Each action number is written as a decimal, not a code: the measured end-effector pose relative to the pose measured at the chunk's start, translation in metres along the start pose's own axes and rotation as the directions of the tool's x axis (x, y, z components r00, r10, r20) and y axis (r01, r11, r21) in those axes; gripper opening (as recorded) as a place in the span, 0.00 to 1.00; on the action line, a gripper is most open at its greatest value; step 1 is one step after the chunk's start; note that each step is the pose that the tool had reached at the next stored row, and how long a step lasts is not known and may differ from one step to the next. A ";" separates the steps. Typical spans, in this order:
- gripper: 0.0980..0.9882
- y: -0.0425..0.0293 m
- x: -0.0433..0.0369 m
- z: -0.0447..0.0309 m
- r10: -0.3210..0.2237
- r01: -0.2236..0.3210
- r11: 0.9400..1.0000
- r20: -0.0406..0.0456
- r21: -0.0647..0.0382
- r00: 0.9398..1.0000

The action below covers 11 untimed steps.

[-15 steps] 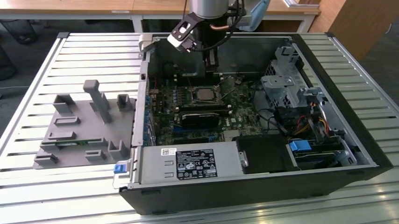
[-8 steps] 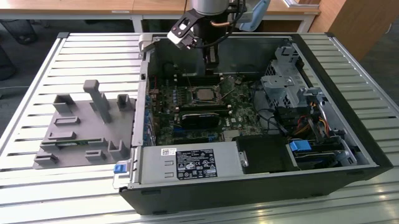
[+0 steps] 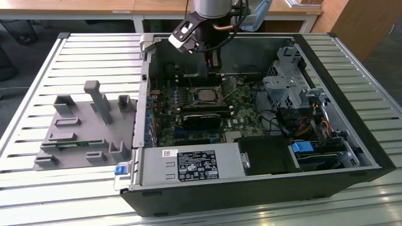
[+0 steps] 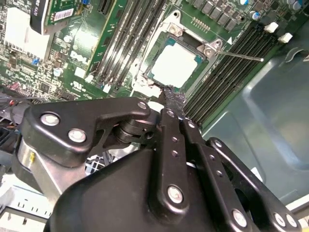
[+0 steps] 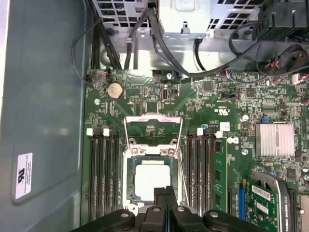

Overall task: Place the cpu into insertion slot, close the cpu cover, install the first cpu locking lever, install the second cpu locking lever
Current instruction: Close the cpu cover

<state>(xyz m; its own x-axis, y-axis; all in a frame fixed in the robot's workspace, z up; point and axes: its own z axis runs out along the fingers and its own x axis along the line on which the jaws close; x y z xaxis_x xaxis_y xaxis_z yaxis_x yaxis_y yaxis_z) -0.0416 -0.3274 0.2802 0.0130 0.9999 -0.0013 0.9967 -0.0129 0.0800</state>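
In the first wrist view the fingers [image 5: 161, 194] are pressed together with nothing between them, their tips at the near edge of the socket [image 5: 130, 186]. The cpu [image 5: 152, 179] lies flat in the socket just beyond the tips, apart from them. The step in hand looks to be closing the cover [image 5: 153, 126], raised open at the socket's far edge, which calls for tipping that frame down over the cpu.
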 end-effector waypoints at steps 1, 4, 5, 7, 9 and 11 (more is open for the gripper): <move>0.01 0.0005 0.0000 -0.0005 0.000 0.000 1.000 -0.001 0.000 1.000; 0.01 0.0037 0.0000 -0.0023 0.000 0.000 1.000 -0.004 0.000 1.000; 0.01 0.0049 0.0001 -0.0034 0.000 0.000 1.000 -0.004 0.000 1.000; 0.01 0.0059 0.0001 -0.0083 0.000 0.000 1.000 -0.004 0.000 1.000; 0.01 0.0067 0.0001 -0.0175 0.001 -0.001 1.000 -0.004 0.000 1.000; 0.01 0.0073 0.0000 -0.0246 0.000 0.000 1.000 -0.004 0.000 1.000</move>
<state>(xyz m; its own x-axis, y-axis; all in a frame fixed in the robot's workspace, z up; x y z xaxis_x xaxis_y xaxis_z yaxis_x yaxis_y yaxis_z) -0.0363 -0.3274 0.3054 0.0130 0.9999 0.0029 0.9967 -0.0132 0.0798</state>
